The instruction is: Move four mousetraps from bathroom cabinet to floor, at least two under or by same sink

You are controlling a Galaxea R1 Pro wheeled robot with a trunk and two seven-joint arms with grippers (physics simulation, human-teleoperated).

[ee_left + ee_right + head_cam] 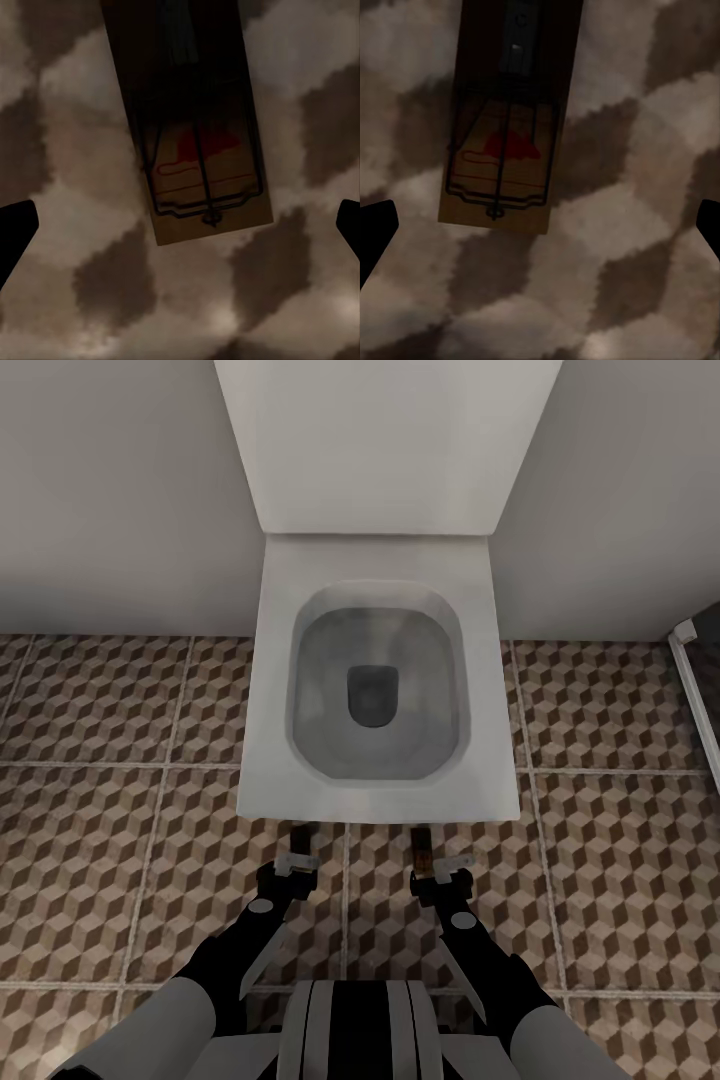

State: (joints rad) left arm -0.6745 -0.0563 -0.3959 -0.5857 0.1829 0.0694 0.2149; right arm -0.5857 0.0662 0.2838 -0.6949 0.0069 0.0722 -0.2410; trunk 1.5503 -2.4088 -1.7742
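1. Two mousetraps are what I'm working with. The left mousetrap (pixel 199 135) appears to lie flat on the bathroom floor (pixel 100 840), spring wire and red mark facing up. The right mousetrap (pixel 506 127) lies the same way on the cube-pattern tiles.
2. In the head view, the left mousetrap (pixel 298 840) and the right mousetrap (pixel 422 850) show as small dark strips just in front of the toilet (pixel 490 760), close to its front edge. They are well apart from each other.
3. Each board's long axis runs away from me, toward the toilet, roughly in line with the arm above it. Closing the fingers would therefore pinch a board across its short width.
4. The left gripper (pixel 290 865) hangs just behind its trap and the right gripper (pixel 440 875) just behind the other, so each arm is nearest its own board.
5. The left fingers (pixel 15 229) stand wide, well clear of the board's edges and holding nothing. The right fingers (pixel 375 225) are spread just as wide, also empty.
6. My judgement: both traps are on the floor, but I see a toilet here, not a sink, so the sink condition may not be met.
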